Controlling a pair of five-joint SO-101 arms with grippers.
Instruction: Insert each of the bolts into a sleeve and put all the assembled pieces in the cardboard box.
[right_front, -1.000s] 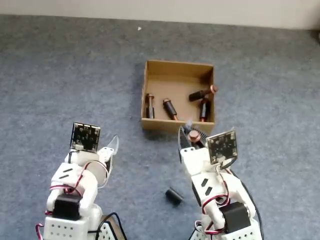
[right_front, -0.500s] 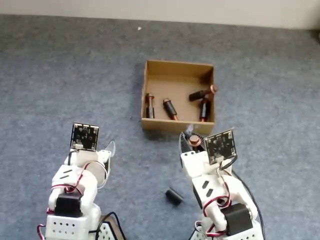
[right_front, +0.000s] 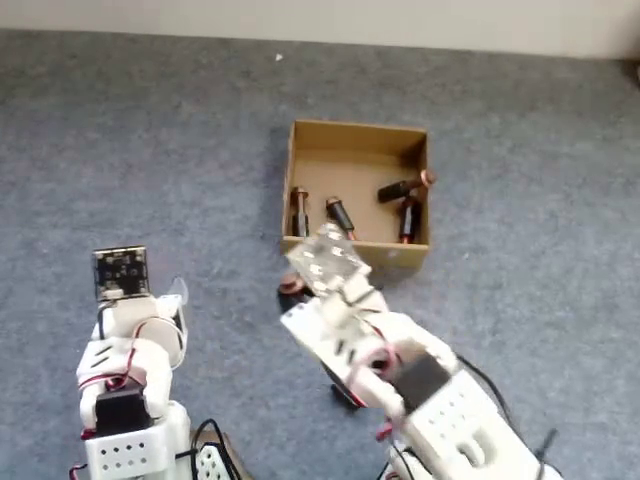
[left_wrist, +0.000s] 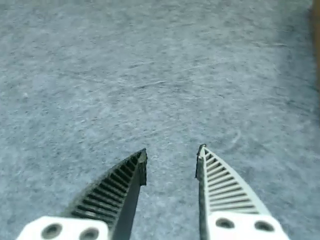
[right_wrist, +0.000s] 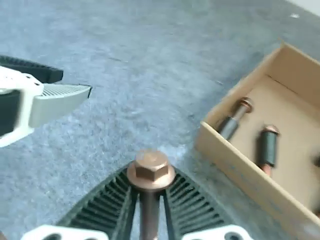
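My right gripper is shut on a copper bolt, hex head up, just off the front left corner of the cardboard box. Several bolt-and-sleeve pieces lie inside the box; two of them show in the right wrist view. A dark shape that looks like the loose black sleeve peeks out from under the right arm. My left gripper stands open over bare carpet at the front left, holding nothing, and it also appears in the right wrist view.
Grey carpet covers the whole work area. A pale wall edge runs along the back. The right arm's body lies slantwise across the front middle.
The right arm has swung left with the bolt, from in front of the box's right half to its front left corner. The left arm has shifted left, away from the box.
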